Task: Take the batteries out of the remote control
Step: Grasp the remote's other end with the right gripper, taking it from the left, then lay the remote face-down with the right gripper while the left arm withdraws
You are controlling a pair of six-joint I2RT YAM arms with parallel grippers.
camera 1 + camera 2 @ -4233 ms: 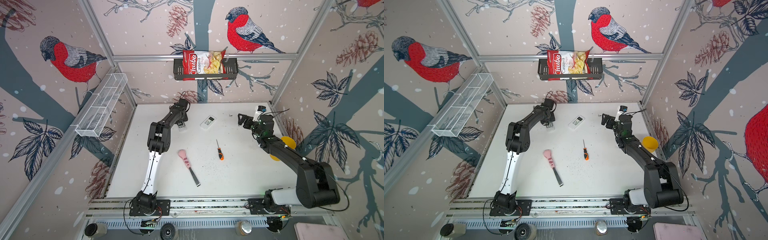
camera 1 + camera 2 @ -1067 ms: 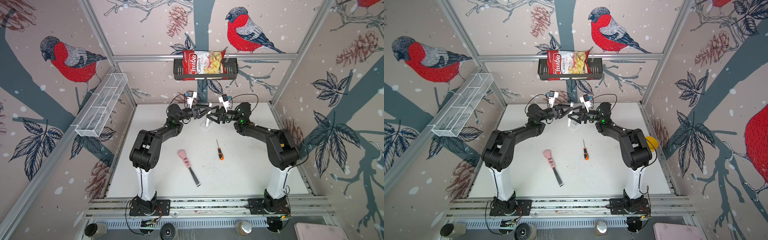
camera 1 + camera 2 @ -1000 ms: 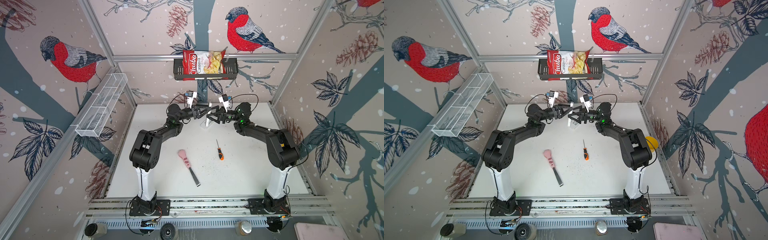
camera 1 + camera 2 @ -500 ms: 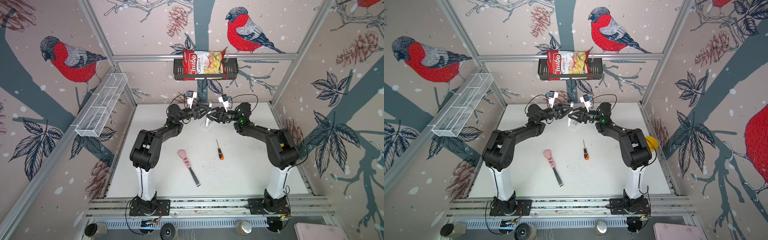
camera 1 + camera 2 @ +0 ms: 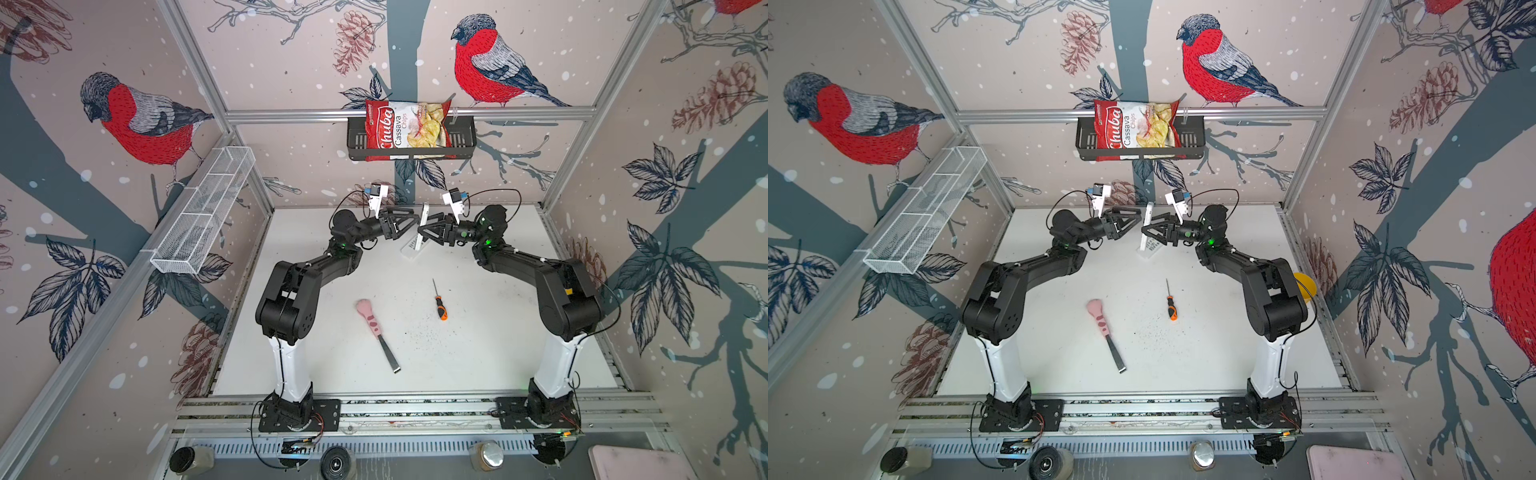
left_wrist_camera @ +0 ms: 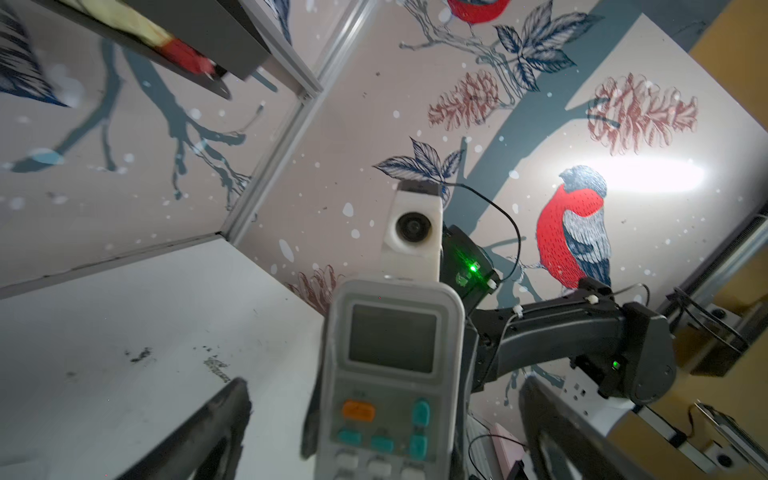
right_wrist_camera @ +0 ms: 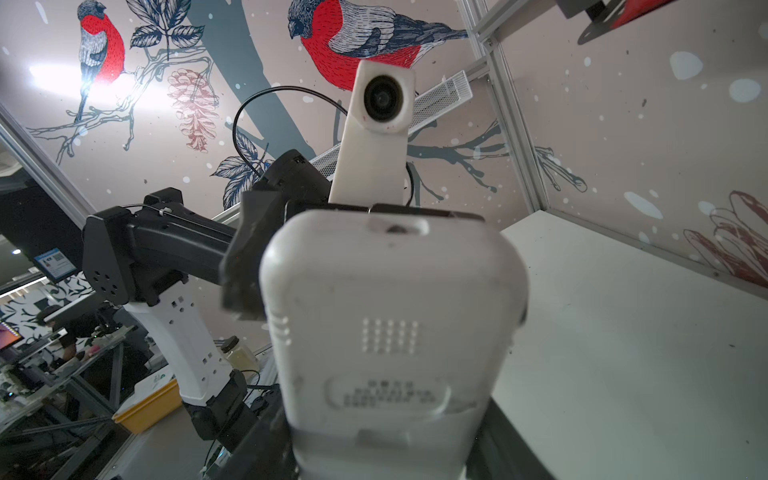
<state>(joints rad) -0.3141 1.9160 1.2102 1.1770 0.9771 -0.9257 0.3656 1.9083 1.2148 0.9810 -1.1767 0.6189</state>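
Note:
A white remote control (image 5: 424,212) hangs upright in the air at the back middle, seen in both top views (image 5: 1149,214). My right gripper (image 5: 427,231) is shut on its lower part, and the right wrist view shows the remote's plain back (image 7: 390,332) filling the space between the jaws (image 7: 380,444). My left gripper (image 5: 409,226) faces it from the other side and stands open. The left wrist view shows the remote's screen and buttons (image 6: 392,357) with a gap to each finger (image 6: 224,415). The batteries are hidden.
A second white remote (image 5: 411,250) lies on the table below the grippers. Nearer the front lie an orange-and-black screwdriver (image 5: 439,305) and a pink-handled tool (image 5: 376,332). A black shelf with a chips bag (image 5: 409,129) hangs on the back wall, a wire basket (image 5: 203,212) on the left.
The left gripper has opened and let go of the remote. The right gripper has closed on it. Both arms have moved.

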